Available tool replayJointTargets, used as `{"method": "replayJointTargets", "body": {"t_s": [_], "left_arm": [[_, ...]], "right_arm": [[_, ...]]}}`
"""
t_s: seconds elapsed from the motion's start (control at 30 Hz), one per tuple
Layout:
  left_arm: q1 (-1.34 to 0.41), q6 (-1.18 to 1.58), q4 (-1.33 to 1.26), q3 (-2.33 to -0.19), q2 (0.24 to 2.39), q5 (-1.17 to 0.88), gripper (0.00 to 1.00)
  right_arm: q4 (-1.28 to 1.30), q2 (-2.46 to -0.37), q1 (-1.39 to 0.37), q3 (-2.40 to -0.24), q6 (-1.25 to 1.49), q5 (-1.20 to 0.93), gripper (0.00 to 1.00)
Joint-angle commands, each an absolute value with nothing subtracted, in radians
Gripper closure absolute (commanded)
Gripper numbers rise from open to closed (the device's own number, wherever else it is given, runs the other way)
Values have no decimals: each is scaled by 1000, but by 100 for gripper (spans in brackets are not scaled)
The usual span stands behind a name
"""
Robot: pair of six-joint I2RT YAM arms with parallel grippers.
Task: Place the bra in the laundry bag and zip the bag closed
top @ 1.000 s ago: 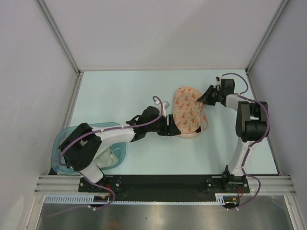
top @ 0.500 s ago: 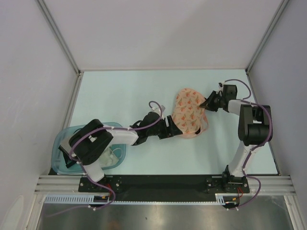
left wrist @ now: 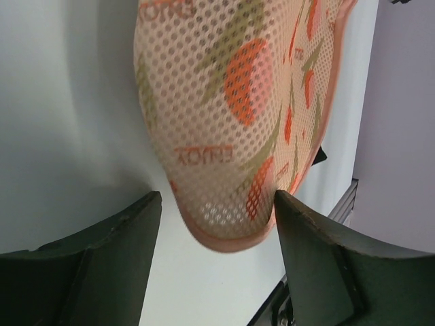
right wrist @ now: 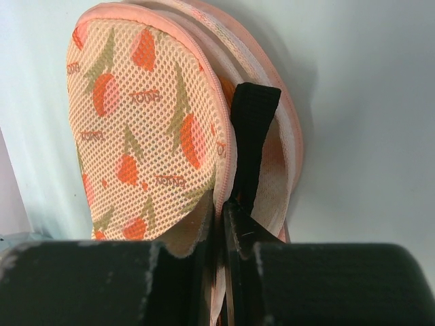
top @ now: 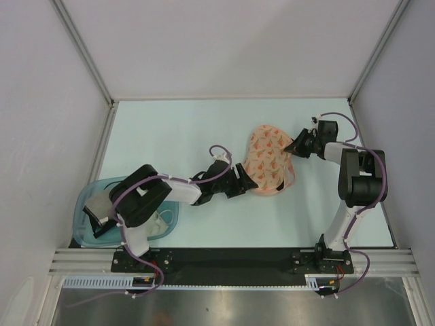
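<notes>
Likely soft, light mesh — pinch laundry bag point(top: 268, 159) at zip rim, as with clenched right gripper point(top: 292, 145); released left gripper point(top: 240, 183) astride opposite end.

I count two robot arms here, one left arm point(top: 180, 192) and one right arm point(top: 357, 180). Each ends in a single gripper, which makes two: the left gripper point(top: 246, 184) and the right gripper point(top: 290, 145), with two fingers apiece. There is one tabletop point(top: 170, 129), and on it one laundry bag point(top: 267, 157), a single mesh pouch made of two halves. I can make out one bra point(right wrist: 253, 129), though only one black band of it shows. There is one teal tub point(top: 81, 204), holding one white garment point(top: 160, 219) and one grey-and-black item. Purple cables point(top: 219, 147) run one to each arm, two in all.
</notes>
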State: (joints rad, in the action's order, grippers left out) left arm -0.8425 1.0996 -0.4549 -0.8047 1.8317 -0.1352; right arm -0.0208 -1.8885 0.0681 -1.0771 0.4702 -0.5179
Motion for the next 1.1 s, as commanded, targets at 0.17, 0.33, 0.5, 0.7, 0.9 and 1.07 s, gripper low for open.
{"method": "replayJointTargets", "body": {"t_s": [0.17,0.33,0.5,0.7,0.9,1.07], "left_arm": [[-839,1117,-569,-877,1919,-130,48],[-801,1094,-506,-871,1914,-150,84],[-733,982,-321,-902,1879,-199,100],[-645,772,-24,-962,1822,-256,100],[-549,551,286,-1050,1757,-131,99],[-511,427,431,-1152,1770,-12,97]], "right_arm": [[-52,-1844,78,-1068,469,-534,88],[-55,-1822,78,-1046,471,-537,88],[-64,-1779,72,-991,488,-522,88],[-86,-1657,3,-830,531,-453,89],[-168,-1468,-116,-617,641,-385,89],[-274,-1335,-291,-483,820,-272,89]]}}
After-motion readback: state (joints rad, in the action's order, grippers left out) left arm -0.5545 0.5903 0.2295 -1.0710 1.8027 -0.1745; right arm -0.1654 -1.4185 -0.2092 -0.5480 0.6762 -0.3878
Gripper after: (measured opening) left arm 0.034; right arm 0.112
